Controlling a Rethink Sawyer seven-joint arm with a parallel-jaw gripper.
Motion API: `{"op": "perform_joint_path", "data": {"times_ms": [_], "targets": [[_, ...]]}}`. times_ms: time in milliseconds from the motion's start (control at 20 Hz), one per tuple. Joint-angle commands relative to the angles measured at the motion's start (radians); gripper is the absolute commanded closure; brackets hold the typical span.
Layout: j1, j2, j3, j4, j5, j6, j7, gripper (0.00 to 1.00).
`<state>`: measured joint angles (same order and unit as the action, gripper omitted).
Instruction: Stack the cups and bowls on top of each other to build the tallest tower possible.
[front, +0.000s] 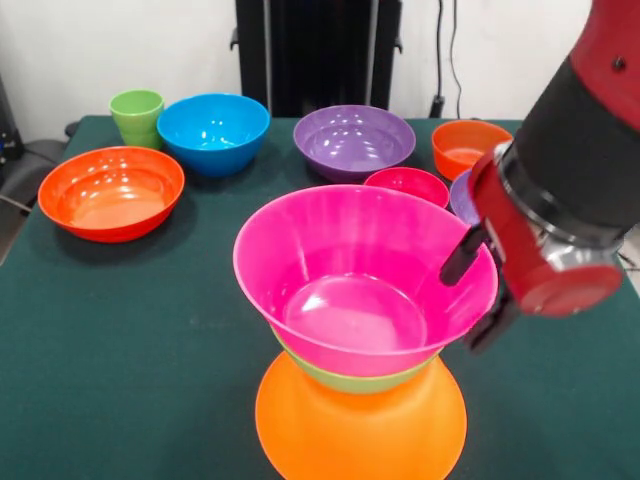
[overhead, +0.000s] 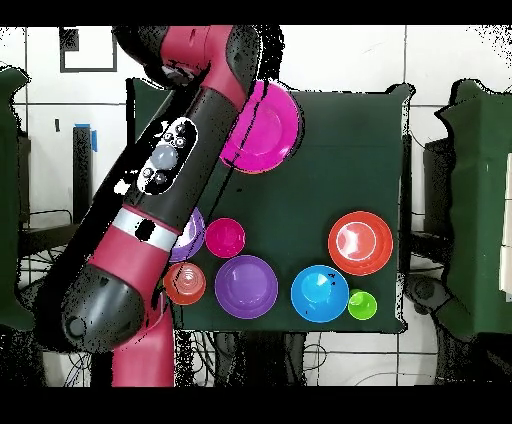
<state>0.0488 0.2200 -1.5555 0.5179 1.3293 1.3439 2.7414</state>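
Nearest the tabletop's front edge stood the tower (front: 362, 340), pink bowl (front: 365, 275) on top. Beside its right rim, the gripper (front: 478, 295) hung with fingers spread, empty. Remaining bowls (front: 354, 141) and the cup (front: 137, 117) lined the far edge.

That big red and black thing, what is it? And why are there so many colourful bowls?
It is a robot arm that stacks bowls into a tower. One picture looks across the green table; the other looks straight down from above. The tower so far is an upturned orange bowl, a green bowl and a big pink bowl on top. The robot's hand is at the pink bowl's rim. Waiting behind are a green cup and blue, purple and orange bowls.
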Motion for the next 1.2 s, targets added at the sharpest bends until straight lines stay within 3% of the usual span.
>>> {"op": "perform_joint_path", "data": {"times_ms": [50, 300, 650, 950, 1200], "targets": [[0.041, -0.088, 0.181, 0.12, -0.11, -0.053, 0.024, 0.0], [0.108, -0.174, 0.245, 0.222, -0.179, -0.052, -0.046, 0.0], [0.24, -0.251, 0.37, 0.418, -0.27, -0.139, -0.127, 0.0], [0.333, -0.28, 0.46, 0.531, -0.316, -0.236, -0.102, 0.0], [0.386, -0.26, 0.519, 0.572, -0.342, -0.338, -0.039, 0.0]]}}
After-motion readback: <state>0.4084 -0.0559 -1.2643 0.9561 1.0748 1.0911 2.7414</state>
